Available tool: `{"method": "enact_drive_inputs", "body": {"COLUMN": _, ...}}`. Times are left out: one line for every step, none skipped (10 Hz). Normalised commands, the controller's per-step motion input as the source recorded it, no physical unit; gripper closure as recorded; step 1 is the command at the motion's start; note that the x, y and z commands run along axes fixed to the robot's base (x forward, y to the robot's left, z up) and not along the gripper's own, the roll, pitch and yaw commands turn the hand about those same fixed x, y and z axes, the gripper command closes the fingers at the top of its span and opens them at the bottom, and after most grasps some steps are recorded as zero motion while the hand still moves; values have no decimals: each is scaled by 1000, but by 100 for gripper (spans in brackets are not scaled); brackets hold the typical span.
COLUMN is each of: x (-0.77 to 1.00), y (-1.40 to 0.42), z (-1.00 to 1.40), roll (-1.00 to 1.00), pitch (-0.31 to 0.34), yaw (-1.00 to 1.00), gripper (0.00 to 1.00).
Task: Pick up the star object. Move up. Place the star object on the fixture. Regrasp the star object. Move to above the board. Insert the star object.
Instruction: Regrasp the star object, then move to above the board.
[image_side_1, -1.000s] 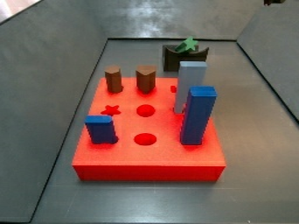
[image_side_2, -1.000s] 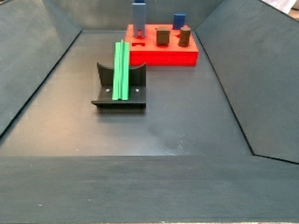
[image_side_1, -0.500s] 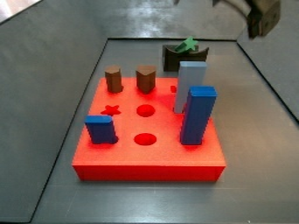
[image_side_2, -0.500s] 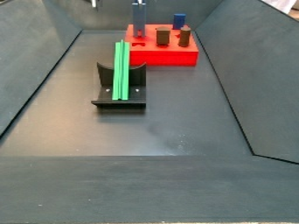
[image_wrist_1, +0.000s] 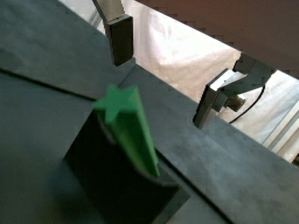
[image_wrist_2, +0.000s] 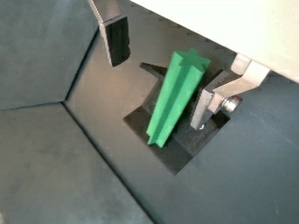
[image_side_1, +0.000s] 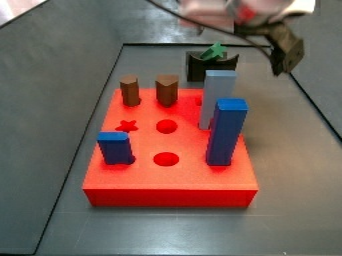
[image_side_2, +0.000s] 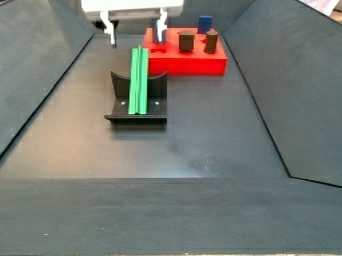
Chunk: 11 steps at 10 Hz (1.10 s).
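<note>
Hanging above the fixture (image_side_2: 135, 100), the pincer (image_side_2: 134, 36) is spread wide and holds nothing — its two silver fingers (image_wrist_2: 117, 39) stand well apart in both wrist views, with only air between the pads. The star (image_side_2: 136, 77) rests on the fixture, leaning along its notch with its upper end toward the board (image_side_2: 187, 58); in a wrist view the green bar (image_wrist_2: 176, 94) lies between the two fingers but touches neither. The star's tip (image_side_1: 214, 50) just shows behind the tall blocks in a side view.

By my reading the placing step is done and the regrasp is in hand (the star sits free, the pincer poised over it). The next move calls for a descent that keeps the bar centred between the pads, then a squeeze across its ridged sides — high enough on the bar that its lower end stays free for the star hole (image_side_1: 126, 126). The bar is only leaning, so a finger that clips it on the way down could knock it out of the notch.
</note>
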Motion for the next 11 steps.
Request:
{"method": "enact_drive_inputs", "body": {"x": 103, "y": 6, "z": -779, "roll": 77, "pitch": -53, "yaw": -20, "gripper": 0}}
{"method": "enact_drive_inputs", "body": {"x": 97, "y": 1, "z": -673, "roll": 77, "pitch": -42, "yaw": -27, "gripper": 0}}
{"method": "enact_drive_inputs", "body": {"x": 88, "y": 0, "z": -460, "roll": 75, "pitch": -17, "yaw": -25, "gripper": 0}}
{"method": "enact_drive_inputs", "body": {"x": 80, "y": 1, "z": -307, "roll": 75, "pitch": -7, "yaw": -17, "gripper": 0}}
{"method": "enact_drive_inputs", "body": {"x": 0, "y": 0, "z": 0, "roll": 0, "pitch": 0, "yaw": 0, "gripper": 100}}
{"method": "enact_drive_inputs", "body": {"x": -70, "y": -58, "z": 1000, "roll": -25, "pitch": 85, "yaw": -138, "gripper": 100}}
{"method": "enact_drive_inputs", "body": {"x": -71, "y": -58, "z": 1000, "roll": -31, "pitch": 85, "yaw": -130, "gripper": 100}}
{"method": "enact_drive_inputs", "body": {"x": -74, "y": -52, "z": 1000, "roll": -44, "pitch": 94, "yaw": -94, "gripper": 100}}
{"method": "enact_drive_inputs", "body": {"x": -72, "y": -47, "z": 1000, "roll": -57, "pitch": 115, "yaw": -51, "gripper": 100}}
{"method": "enact_drive_inputs", "body": {"x": -69, "y": -47, "z": 1000, "roll": -51, "pitch": 136, "yaw": -21, "gripper": 100}}
{"method": "enact_drive_inputs", "body": {"x": -65, "y": -45, "z": 1000, "roll": -42, "pitch": 150, "yaw": 18, "gripper": 100}}
